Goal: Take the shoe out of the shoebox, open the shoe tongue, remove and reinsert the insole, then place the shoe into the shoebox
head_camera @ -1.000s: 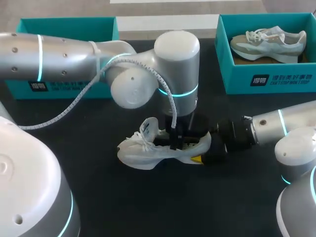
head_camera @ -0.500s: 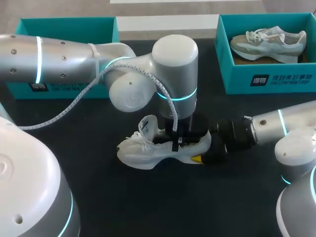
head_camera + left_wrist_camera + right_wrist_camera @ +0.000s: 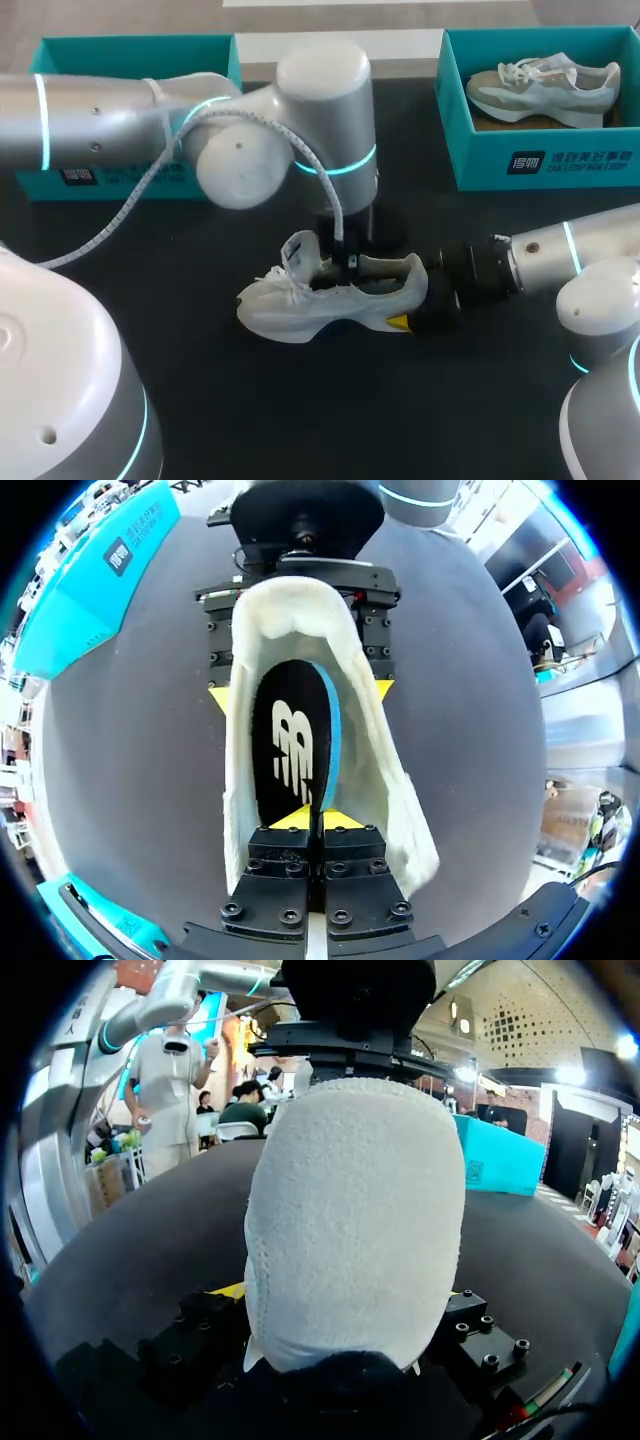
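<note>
Right end effector (image 3: 300,692) clamping heel of shoe (image 3: 300,305), left end effector (image 3: 305,820) pinching black insole (image 3: 290,742)

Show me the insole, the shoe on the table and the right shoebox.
insole (image 3: 290,745): left wrist view, middle of its black top.
shoe (image 3: 290,312): head view, white side near the toe.
right shoebox (image 3: 480,165): head view, front wall.

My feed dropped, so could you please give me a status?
Left gripper shut on black blue-edged insole, inside white sneaker. Right gripper shut on sneaker's heel. Teal shoeboxes stand apart.
</note>
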`<control>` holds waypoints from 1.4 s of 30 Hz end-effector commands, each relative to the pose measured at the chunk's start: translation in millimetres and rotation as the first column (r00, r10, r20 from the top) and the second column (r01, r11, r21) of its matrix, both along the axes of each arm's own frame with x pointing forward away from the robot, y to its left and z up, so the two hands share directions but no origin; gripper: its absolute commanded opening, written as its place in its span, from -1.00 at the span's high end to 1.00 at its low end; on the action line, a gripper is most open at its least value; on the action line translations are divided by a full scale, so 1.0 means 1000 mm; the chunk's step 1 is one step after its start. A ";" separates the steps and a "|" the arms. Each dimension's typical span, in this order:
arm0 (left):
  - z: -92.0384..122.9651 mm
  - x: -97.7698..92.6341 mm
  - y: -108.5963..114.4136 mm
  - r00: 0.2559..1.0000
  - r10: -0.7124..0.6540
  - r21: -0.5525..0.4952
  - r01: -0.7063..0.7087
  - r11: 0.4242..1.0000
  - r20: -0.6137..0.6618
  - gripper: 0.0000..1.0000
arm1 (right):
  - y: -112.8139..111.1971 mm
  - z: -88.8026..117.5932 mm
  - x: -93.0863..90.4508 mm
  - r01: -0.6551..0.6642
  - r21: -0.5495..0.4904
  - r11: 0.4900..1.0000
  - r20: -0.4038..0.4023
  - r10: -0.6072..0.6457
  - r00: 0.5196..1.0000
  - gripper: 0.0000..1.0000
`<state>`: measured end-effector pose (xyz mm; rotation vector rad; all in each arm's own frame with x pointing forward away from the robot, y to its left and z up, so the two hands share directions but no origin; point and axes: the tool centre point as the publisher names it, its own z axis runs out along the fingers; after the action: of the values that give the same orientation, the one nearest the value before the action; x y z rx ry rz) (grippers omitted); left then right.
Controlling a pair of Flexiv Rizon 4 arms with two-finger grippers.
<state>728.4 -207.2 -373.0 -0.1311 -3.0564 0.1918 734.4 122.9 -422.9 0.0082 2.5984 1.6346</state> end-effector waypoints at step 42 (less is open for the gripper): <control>0.066 -0.011 -0.029 0.994 -0.088 -0.218 0.073 0.973 -0.063 1.00 | 0.006 -0.009 -0.001 0.001 -0.004 1.000 -0.001 -0.001 1.000 1.00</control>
<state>715.6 -230.4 -304.8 -0.2514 -2.9466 0.5169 734.4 122.8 -422.9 0.0081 2.5985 1.6344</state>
